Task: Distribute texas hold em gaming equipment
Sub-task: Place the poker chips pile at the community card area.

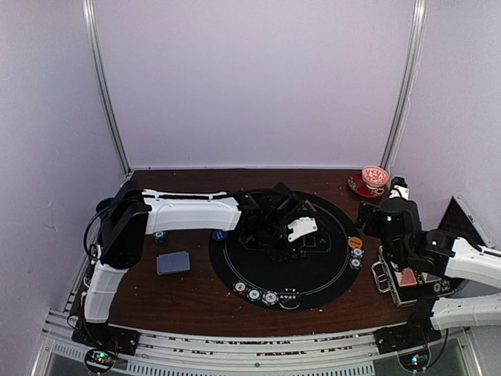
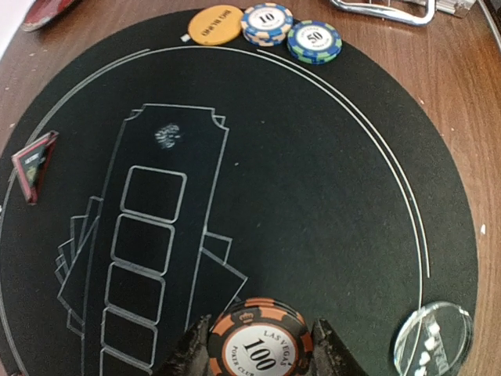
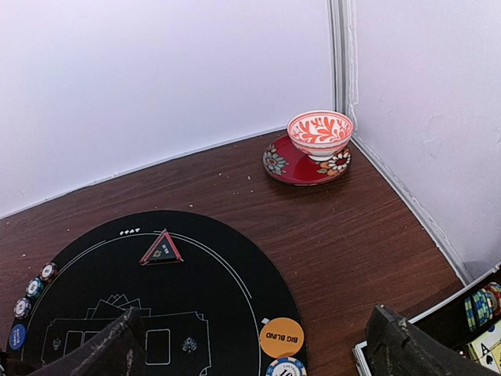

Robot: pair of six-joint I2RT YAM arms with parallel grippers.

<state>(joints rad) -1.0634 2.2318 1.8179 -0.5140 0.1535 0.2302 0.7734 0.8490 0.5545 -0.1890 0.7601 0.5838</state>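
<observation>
In the left wrist view my left gripper (image 2: 262,348) is shut on a black-and-orange "100" poker chip (image 2: 262,341), held just above the black round mat (image 2: 329,180); seen from above, the gripper (image 1: 286,235) is over the mat's middle. An orange "BIG BLIND" disc (image 2: 215,25) and two chips (image 2: 267,23) (image 2: 314,41) lie at the mat's right edge (image 1: 355,252). The red triangle marker (image 3: 162,248) lies on the far side. Several chips (image 1: 254,294) line the near edge. A grey-blue card deck (image 1: 173,262) lies left of the mat. My right gripper (image 3: 254,352) is open and empty above the mat's right edge.
A red-patterned cup (image 3: 319,133) on a saucer (image 3: 305,168) stands in the far right corner. A small metal case (image 1: 403,278) holding chips lies right of the mat. A clear disc (image 2: 433,338) lies on the mat's near side. A blue disc (image 1: 219,235) and a teal chip (image 1: 160,235) lie under the left arm.
</observation>
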